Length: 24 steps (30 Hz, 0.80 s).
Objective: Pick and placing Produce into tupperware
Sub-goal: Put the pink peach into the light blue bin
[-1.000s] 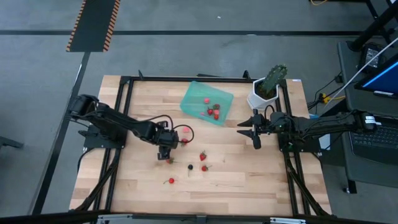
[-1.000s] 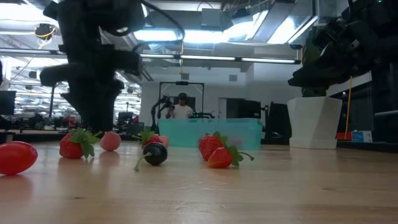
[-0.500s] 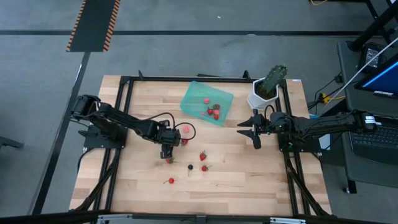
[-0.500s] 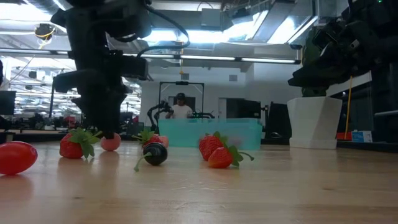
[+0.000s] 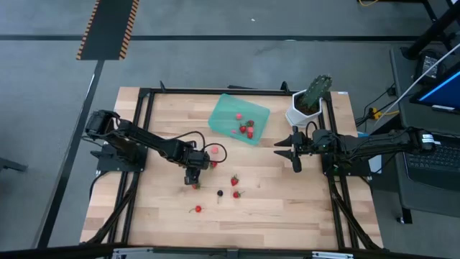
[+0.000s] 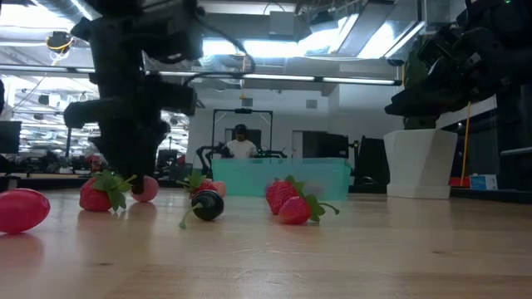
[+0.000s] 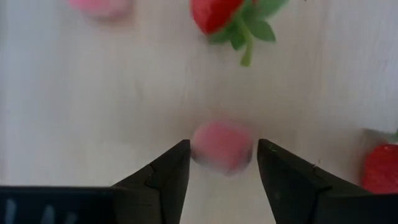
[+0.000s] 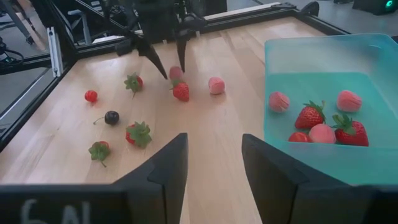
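My left gripper (image 5: 192, 173) is open and points down at the table. In the left wrist view its two fingers stand on either side of a pale pink berry (image 7: 222, 144) with a narrow gap on each side. The right wrist view shows that berry (image 8: 176, 73) between the fingertips, resting on the wood. The teal tupperware (image 5: 238, 119) sits near the table's far edge and holds several berries (image 8: 323, 121). More strawberries (image 5: 234, 180), a dark berry (image 5: 220, 193) and another pink berry (image 5: 213, 150) lie loose on the table. My right gripper (image 5: 293, 155) is open and waits right of the tupperware.
A green cactus-like plant in a white pot (image 5: 305, 106) stands at the far right corner. A red strawberry (image 7: 214, 12) and a second one (image 7: 379, 168) lie close to my left gripper. A small red berry (image 5: 198, 208) lies nearer the near edge. A person (image 6: 241, 145) stands in the room behind.
My left gripper has edged a little lower over the loose berries. The berries and the tupperware have kept their places.
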Each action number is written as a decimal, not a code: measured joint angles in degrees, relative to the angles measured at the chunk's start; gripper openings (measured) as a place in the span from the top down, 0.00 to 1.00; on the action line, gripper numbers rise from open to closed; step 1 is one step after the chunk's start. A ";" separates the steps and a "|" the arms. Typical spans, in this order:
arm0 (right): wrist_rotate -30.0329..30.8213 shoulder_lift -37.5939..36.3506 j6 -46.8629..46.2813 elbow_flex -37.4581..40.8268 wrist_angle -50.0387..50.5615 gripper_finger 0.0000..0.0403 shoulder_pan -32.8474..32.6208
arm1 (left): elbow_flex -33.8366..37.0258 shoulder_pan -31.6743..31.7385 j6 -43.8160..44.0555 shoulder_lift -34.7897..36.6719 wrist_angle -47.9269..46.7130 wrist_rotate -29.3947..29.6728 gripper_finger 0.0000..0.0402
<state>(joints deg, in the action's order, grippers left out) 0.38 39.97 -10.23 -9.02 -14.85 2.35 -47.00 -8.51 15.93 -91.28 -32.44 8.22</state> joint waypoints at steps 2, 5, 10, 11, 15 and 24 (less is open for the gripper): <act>0.00 0.00 0.01 0.00 0.00 0.62 0.00 | -0.06 -0.01 0.02 -1.88 0.13 -0.67 0.56; -0.01 0.00 -0.01 0.00 0.00 0.62 0.00 | -0.31 -0.02 -0.09 -3.72 -0.15 -0.69 0.56; -0.01 0.00 -0.01 0.00 0.00 0.62 -0.01 | -0.29 -0.02 -0.12 -3.93 -0.16 -0.52 0.56; 0.00 0.00 -0.01 0.00 0.00 0.62 0.00 | -0.17 -0.07 -0.08 -3.68 -0.04 -0.37 0.56; -0.02 0.00 -0.01 0.00 -0.02 0.62 0.00 | -0.11 -0.07 -0.10 -3.29 0.28 -0.66 0.63; -0.01 0.00 -0.02 0.00 0.00 0.62 0.00 | -0.09 -0.06 -0.47 -3.33 0.09 -1.69 0.82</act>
<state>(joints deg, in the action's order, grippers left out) 0.38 39.97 -10.25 -9.02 -14.85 2.35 -47.09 -8.57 15.46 -94.61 -32.34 6.53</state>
